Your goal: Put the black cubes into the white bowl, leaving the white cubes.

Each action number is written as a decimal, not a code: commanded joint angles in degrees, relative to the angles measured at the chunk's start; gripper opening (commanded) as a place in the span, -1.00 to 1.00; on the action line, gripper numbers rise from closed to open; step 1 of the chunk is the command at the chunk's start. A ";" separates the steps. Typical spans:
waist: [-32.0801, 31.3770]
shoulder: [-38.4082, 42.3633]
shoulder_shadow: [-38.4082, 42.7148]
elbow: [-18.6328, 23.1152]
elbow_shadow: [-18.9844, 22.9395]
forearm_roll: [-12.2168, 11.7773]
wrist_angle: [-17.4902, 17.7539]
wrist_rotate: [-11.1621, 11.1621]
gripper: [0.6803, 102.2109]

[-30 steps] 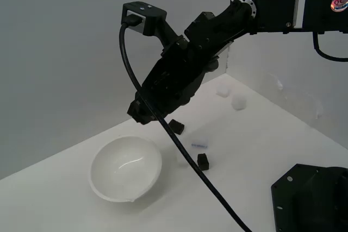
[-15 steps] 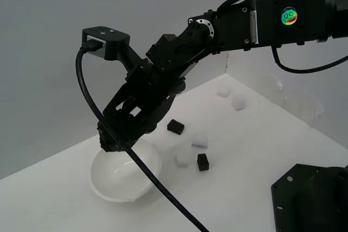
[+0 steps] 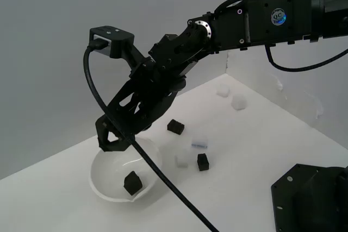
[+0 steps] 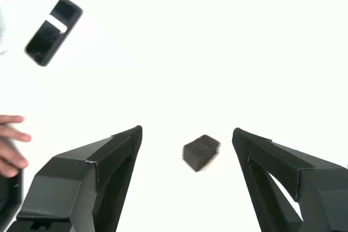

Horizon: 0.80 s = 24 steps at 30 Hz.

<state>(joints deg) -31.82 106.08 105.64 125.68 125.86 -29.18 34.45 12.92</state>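
Note:
My gripper (image 3: 107, 138) hangs open just above the white bowl (image 3: 102, 173), over its side on the exterior view's left. One black cube (image 3: 132, 182) is inside the bowl, free of the fingers. The wrist view shows that black cube (image 4: 201, 152), slightly blurred, below the gap of my open gripper (image 4: 187, 132). On the table to the exterior view's right of the bowl lie two more black cubes (image 3: 175, 127) (image 3: 203, 162). Near them are a white cube with a bluish mark (image 3: 199, 143) and a plain white cube (image 3: 182, 161). Two more white cubes (image 3: 222, 91) (image 3: 238, 101) lie far back.
A black base block (image 3: 311, 199) stands at the exterior view's lower right. The arm's cable (image 3: 163, 188) sweeps across the bowl's front. Walls close the table's back and right. The wrist view also shows a phone-like dark object (image 4: 53, 31) and a person's fingers (image 4: 11, 148).
The arm swung from above the loose cubes to over the bowl. The gripper opened and let go of a black cube, which is now in the bowl.

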 commanded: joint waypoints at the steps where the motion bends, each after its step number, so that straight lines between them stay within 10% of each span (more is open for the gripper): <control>1: 2.72 2.55 3.08 0.97 0.53 -0.53 0.53 0.88 0.82; 12: 16.61 0.97 1.23 6.94 6.50 6.06 0.35 8.96 0.81; 24: 18.98 -8.26 -8.00 7.21 6.86 6.59 -5.19 14.59 0.80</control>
<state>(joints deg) -12.13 97.56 97.12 132.54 132.63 -21.97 29.53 26.81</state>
